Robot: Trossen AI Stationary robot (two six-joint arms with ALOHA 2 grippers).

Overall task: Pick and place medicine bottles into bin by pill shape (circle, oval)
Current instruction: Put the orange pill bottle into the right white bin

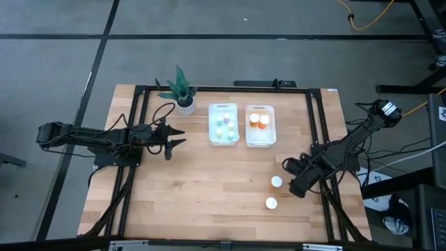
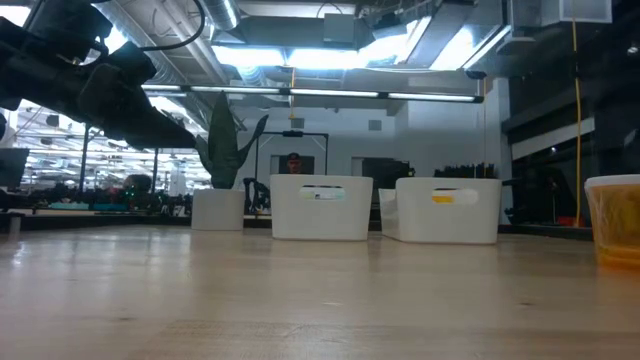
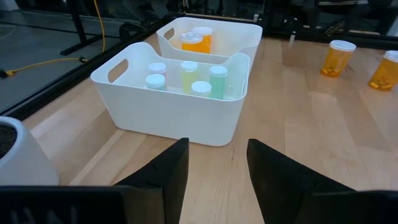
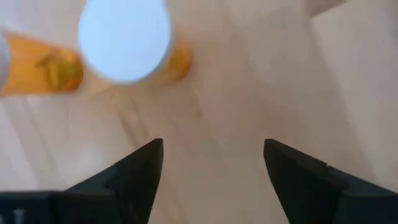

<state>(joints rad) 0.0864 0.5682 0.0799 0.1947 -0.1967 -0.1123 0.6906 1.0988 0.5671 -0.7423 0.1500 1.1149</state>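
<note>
Two amber bottles with white caps stand on the table at the near right, one [image 1: 277, 182] farther and one [image 1: 271, 203] nearer. My right gripper [image 1: 290, 176] is open just to their right, above the table. In the right wrist view [image 4: 214, 163] one capped amber bottle [image 4: 124, 40] lies ahead of the fingers and touches neither. My left gripper [image 1: 174, 139] is open and empty, left of the bins [image 3: 214, 168]. The left bin [image 1: 224, 124] holds several small pale green and pink bottles [image 3: 186, 78]. The right bin [image 1: 260, 125] holds two amber bottles [image 3: 196, 38].
A green plant in a white pot [image 1: 182, 94] stands at the far left of the bins, close to my left arm. A black frame [image 1: 209, 88] runs along the table's edges. Bare wood lies in front of the bins [image 1: 223, 181].
</note>
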